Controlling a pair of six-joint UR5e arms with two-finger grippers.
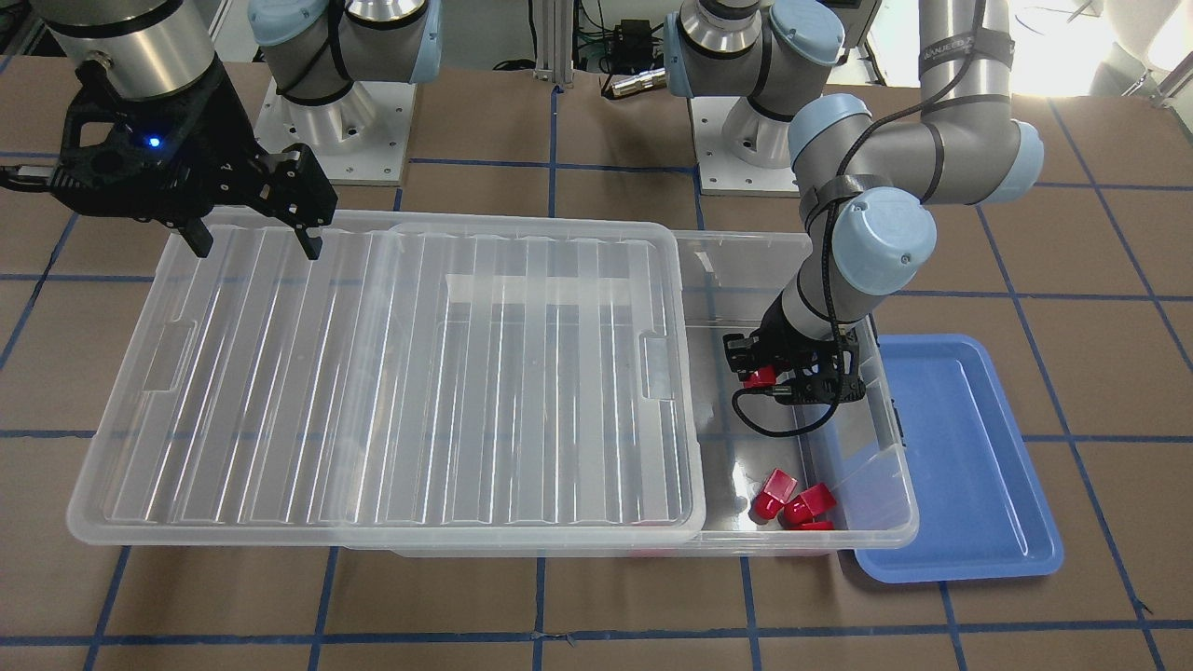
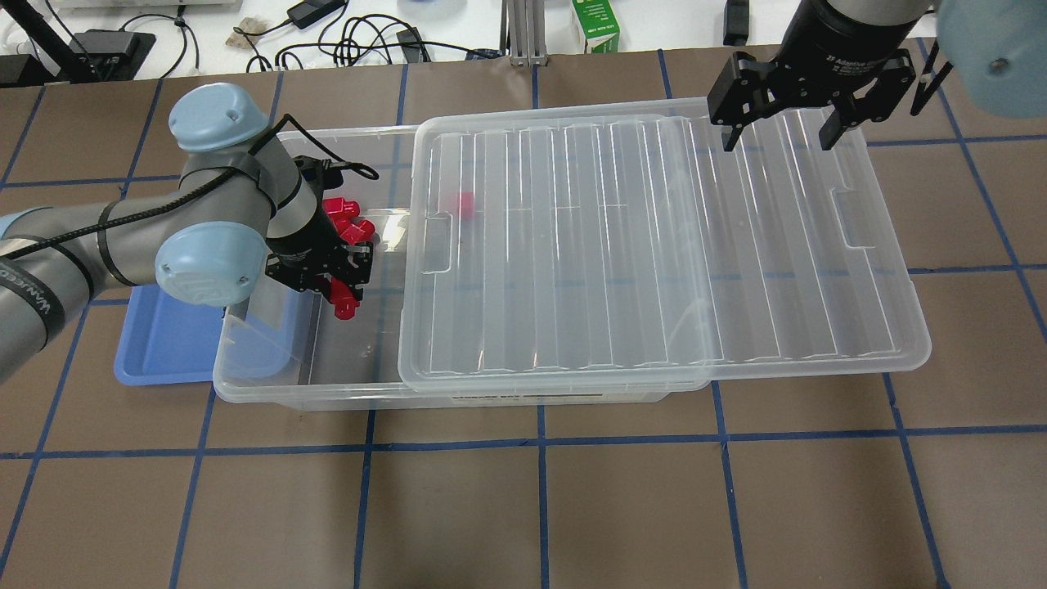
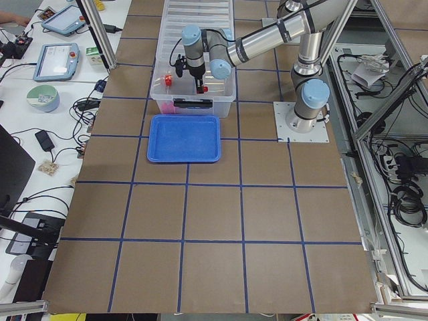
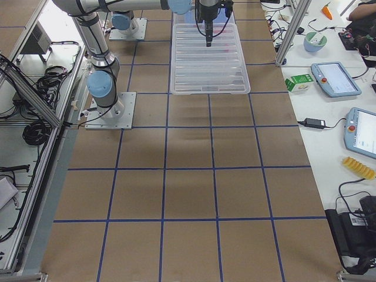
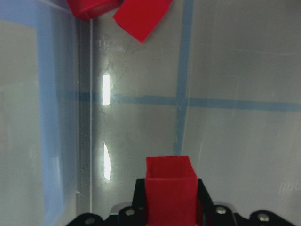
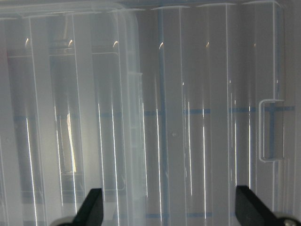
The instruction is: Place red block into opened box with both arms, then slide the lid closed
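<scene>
red block (image 5: 170, 186), pinched by the left gripper (image 2: 343, 301) inside the box (image 2: 278, 394), may cling on release; the right gripper (image 2: 777, 141), spread over the lid (image 2: 654, 245), could skew it pushing.

One camera hangs behind the robot looking forward and down, another faces it from across the counter (image 1: 596, 596) with the robot's bases along the top of its frame, and both hold the lid (image 2: 654, 245) and box (image 2: 327, 393) mid-frame. The two end cameras stand far back, the lid small at the top of each frame, while each wrist camera sits close above the plastic.
</scene>
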